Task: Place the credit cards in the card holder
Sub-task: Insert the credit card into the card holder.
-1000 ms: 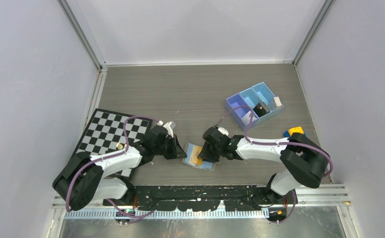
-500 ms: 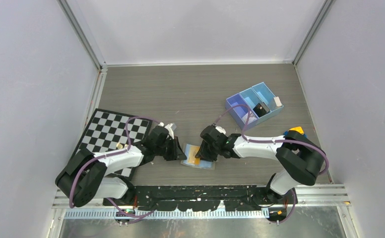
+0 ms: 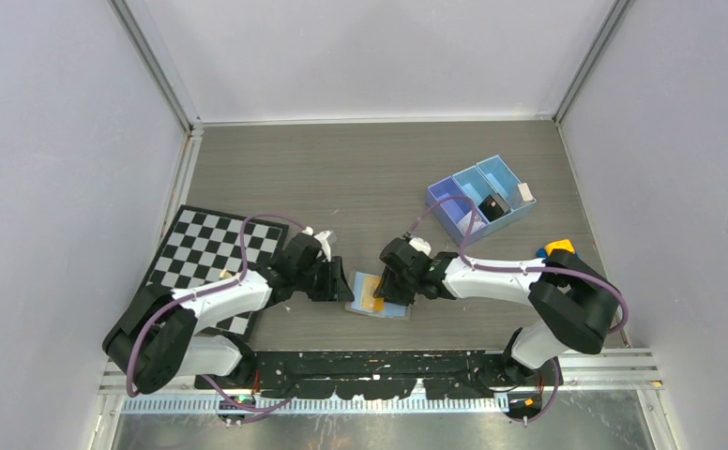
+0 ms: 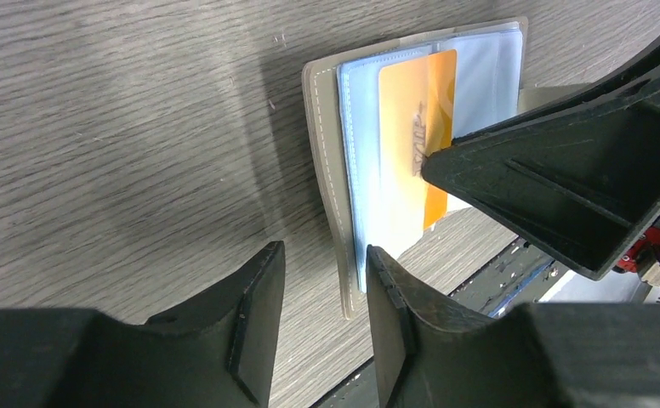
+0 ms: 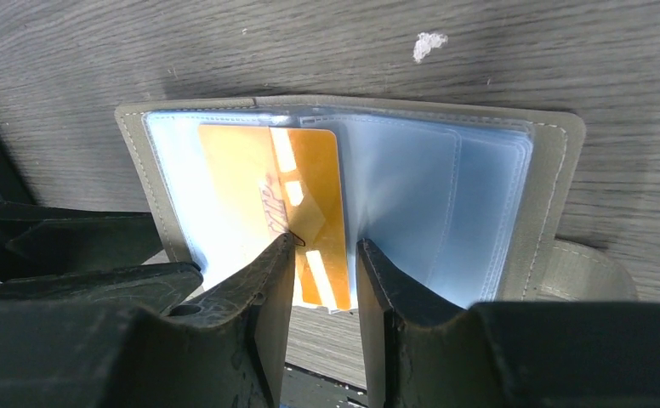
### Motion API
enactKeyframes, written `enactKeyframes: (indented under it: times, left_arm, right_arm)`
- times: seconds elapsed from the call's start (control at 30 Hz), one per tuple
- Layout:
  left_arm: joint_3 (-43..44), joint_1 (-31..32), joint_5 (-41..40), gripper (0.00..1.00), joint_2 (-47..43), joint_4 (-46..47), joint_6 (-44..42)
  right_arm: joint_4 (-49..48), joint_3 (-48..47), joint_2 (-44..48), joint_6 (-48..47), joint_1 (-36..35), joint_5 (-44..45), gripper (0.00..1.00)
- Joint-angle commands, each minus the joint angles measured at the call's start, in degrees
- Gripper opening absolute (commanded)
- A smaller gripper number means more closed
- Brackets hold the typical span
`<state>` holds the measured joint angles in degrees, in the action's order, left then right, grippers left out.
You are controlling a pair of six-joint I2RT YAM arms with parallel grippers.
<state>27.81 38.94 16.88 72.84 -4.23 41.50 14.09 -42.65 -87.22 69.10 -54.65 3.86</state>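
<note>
Right pincer (image 5: 327, 246) parted over orange card (image 5: 241, 178) (glossy) on card holder (image 5: 556, 170), pale blue inside; left pincer (image 4: 324, 255) parted, empty.

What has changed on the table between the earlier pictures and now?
Very little. The left gripper crept slightly toward the open grey-taupe bifold card holder; its jaws stand apart beside its edge, holding nothing. The right gripper stays over it, one fingertip on the thin orange credit card. Holder, blue three-compartment tray and black-and-white checkered board have not moved.
</note>
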Motion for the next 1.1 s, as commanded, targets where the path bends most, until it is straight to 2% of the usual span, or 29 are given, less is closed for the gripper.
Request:
enactKeyframes:
  times: [0.0,0.23,0.5,0.67,1.07]
  left_arm:
    - [1.97,0.17,-0.62,0.4,-0.92,-0.38,-1.51]
    - [2.07,0.17,1.03,0.19,0.87,2.51,-0.82]
    - [1.59,0.18,3.04,0.04,2.78,5.64,0.4]
    - [1.53,0.17,3.66,0.0,3.18,6.48,0.84]
    - [0.97,0.18,4.08,0.0,3.49,7.2,1.13]
  right_arm:
    - [2.11,-1.24,1.76,-1.03,-0.19,3.43,0.38]
    - [0.48,-1.04,1.94,-1.32,-0.15,3.25,0.36]
    - [-1.61,-1.62,0.87,-1.89,-0.18,1.95,0.31]
    - [-3.35,-1.86,0.08,-1.8,-0.29,0.93,0.29]
    - [-3.1,-3.63,-0.93,-3.18,-1.16,1.28,0.3]
